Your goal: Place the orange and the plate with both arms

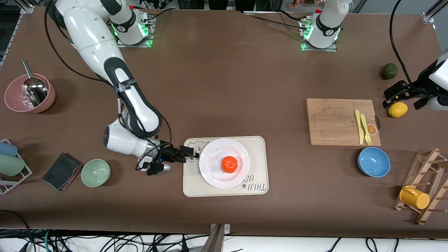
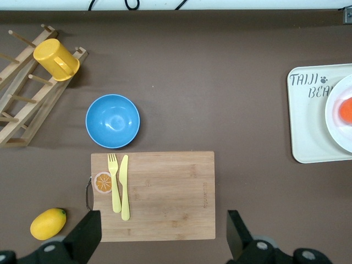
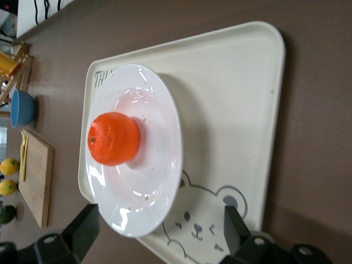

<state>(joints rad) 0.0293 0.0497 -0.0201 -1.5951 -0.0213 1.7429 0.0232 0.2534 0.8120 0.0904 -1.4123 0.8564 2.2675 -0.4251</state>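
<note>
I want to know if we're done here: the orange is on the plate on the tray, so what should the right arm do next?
Probably back the right pincer straight away from the plate toward the right arm's end of the table. Its jaws are open at the plate's edge, gripping nothing, and the orange sits on the plate, which rests on the tray. The left pincer waits, open, high above the lemon.

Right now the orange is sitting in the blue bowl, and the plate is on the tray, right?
Not quite. The orange sits on the white plate, not in the blue bowl, which holds nothing. The plate is indeed on the tray. The front view shows it.
</note>
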